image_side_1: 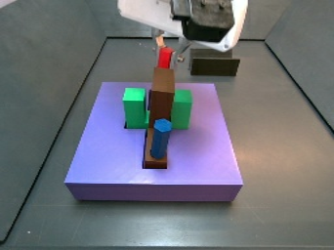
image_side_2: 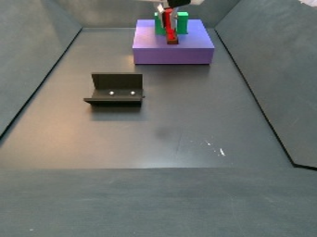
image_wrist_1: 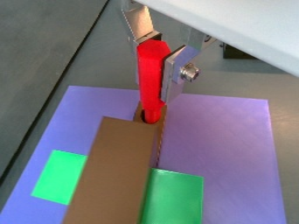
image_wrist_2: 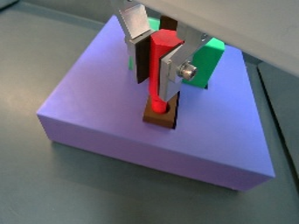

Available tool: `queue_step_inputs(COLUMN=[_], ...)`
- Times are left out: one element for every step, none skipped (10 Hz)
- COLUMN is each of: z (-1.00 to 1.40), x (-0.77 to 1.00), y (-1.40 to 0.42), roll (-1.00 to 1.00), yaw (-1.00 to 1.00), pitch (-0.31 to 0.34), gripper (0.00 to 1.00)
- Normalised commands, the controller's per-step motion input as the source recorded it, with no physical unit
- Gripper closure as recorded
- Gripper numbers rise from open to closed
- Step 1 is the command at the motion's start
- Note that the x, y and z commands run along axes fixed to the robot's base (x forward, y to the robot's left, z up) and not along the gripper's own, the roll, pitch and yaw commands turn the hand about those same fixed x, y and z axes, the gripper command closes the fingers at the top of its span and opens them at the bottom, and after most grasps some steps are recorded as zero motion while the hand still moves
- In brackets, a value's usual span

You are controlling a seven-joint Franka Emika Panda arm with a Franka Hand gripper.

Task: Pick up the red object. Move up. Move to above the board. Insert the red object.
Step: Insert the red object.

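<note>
In a side view, the blue peg [image_side_1: 160, 140] stands at the near end of the board [image_side_1: 160, 107], which lies on the purple slab [image_side_1: 117, 156] between two green cubes [image_side_1: 135, 105]. At the far end, the pincer [image_wrist_1: 159, 54] holds the red object [image_wrist_1: 151, 80] upright, its foot in the board's hole.

We count one gripper [image_wrist_2: 152, 54] above the slab [image_side_1: 209, 146], one red peg [image_wrist_2: 162, 74], one blue peg [image_side_1: 160, 140], one board [image_side_1: 160, 103], two green cubes [image_side_1: 133, 105], one fixture [image_side_2: 115, 89].
</note>
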Motion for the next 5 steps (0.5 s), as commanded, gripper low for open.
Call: queue_step_inputs(z=[-0.46, -0.39, -0.33, -0.51, -0.45], x=[-0.01, -0.13, -0.17, -0.11, 0.00], y=[0.00, -0.09, -0.27, -0.27, -0.05], roll=[0.29, 0.24, 0.24, 0.29, 0.19], yaw=[0.00, 0.00, 0.00, 0.00, 0.00], pitch=[0.079, 0.081, 0.069, 0.020, 0.000], gripper=[1.00, 1.00, 1.00, 1.00, 1.00])
